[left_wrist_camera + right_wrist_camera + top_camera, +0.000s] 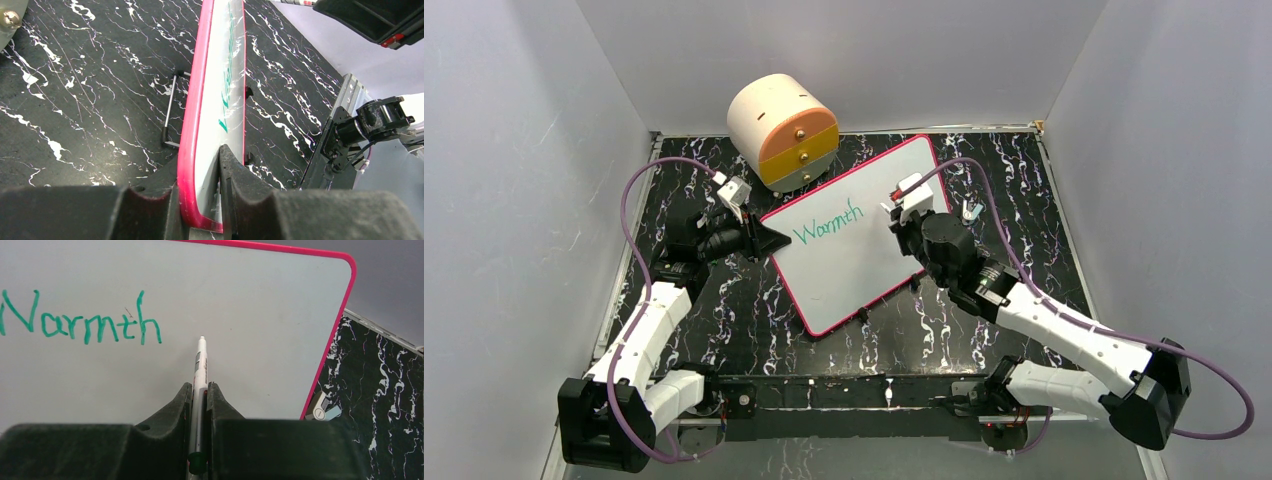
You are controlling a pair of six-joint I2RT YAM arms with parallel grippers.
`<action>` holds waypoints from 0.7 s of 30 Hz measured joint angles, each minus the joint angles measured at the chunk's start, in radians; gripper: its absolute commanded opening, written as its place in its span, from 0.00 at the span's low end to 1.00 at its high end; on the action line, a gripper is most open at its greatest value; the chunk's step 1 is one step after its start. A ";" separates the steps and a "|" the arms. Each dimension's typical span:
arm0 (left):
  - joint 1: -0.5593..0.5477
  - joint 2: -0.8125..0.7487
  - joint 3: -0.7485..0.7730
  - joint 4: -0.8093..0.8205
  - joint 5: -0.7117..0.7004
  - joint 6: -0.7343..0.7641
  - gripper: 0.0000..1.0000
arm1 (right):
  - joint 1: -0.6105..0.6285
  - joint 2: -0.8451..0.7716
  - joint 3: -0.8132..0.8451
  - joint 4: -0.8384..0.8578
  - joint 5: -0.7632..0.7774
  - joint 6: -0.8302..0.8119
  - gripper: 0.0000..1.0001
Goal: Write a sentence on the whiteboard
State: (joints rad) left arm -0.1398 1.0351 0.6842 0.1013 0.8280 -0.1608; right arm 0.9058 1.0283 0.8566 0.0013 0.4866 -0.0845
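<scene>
1. Table (894,330): black stone-look top with white veins, flat and matte. The whiteboard (844,275) sits skewed on it, and I'll place everything else off the board.
2. Whiteboard: big glossy white rectangle with rounded corners and a thin pink rim. It's slick, so go light on pressure and let the tip glide.
3. Round drawer box (782,128): cream and orange, smooth plastic look, just past the board's far-left corner. It's not in your way.
4. Left gripper (771,240): clamped on the board's left rim, pinning it. Leave it there while you write.
5. Right gripper (200,392): over the board's right half, pinched tight on the marker (201,360).
6. Marker: thin white barrel, tip just right of the last "h". Can't tell if it's touching the board.
7. The sentence (828,223): only "Warmth" so far, in green on the board's upper left. I'd leave a clear gap before the next word and match the letter height.
</scene>
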 measured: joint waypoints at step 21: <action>0.000 0.003 0.002 0.000 0.001 0.000 0.00 | -0.147 0.059 0.002 0.077 -0.131 0.011 0.00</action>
State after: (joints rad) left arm -0.1398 1.0382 0.6857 0.1009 0.8288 -0.1608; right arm 0.7589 1.0874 0.8585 0.0784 0.3557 -0.0734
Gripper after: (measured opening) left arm 0.196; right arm 0.177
